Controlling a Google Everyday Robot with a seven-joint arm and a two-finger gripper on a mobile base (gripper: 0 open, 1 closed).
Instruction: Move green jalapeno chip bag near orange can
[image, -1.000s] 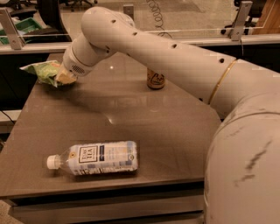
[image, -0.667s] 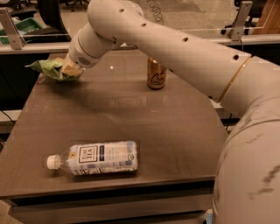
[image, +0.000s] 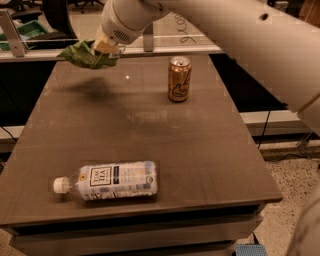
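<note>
The green jalapeno chip bag (image: 85, 55) hangs crumpled in the air above the table's far left part, its shadow on the surface below. My gripper (image: 102, 47) is shut on the bag's right end, at the end of the white arm that reaches in from the upper right. The orange can (image: 179, 78) stands upright on the far middle of the table, well to the right of the bag and apart from it.
A clear labelled bottle (image: 109, 180) with a white cap lies on its side near the table's front left. The brown table (image: 200, 150) ends at the front and right. A glass barrier and rail (image: 165, 47) run behind it.
The gripper has lifted the bag off the table's far left corner and carried it up and to the right. The arm has swung away from the can, which now shows fully.
</note>
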